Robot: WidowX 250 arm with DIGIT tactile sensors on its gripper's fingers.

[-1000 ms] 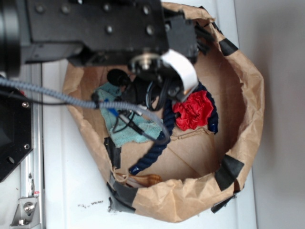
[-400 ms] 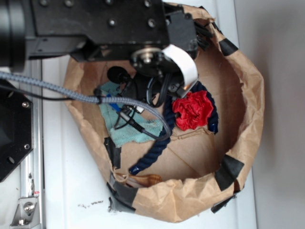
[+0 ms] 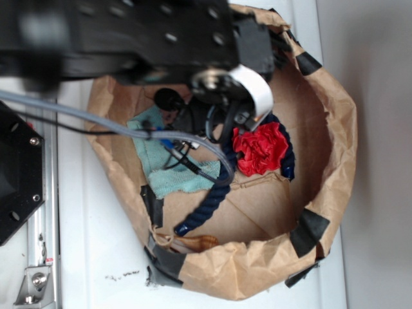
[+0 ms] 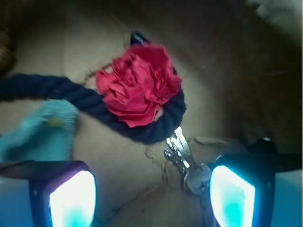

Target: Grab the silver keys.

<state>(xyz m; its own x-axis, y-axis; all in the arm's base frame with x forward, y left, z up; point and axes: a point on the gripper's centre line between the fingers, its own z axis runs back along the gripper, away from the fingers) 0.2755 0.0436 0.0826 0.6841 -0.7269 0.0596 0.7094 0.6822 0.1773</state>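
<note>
Hovering wide open, holding nothing, the tool (image 4: 151, 196) sits w/ small shiny silver keys (image 4: 185, 158) by its right finger (image 4: 233, 195), just below crumpled red cloth wad (image 4: 138, 84) & dark blue rope (image 4: 90, 98).

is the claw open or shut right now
Open. In the wrist view the claw fingers stand wide apart, the keys lying by the right one, not clamped.
</note>
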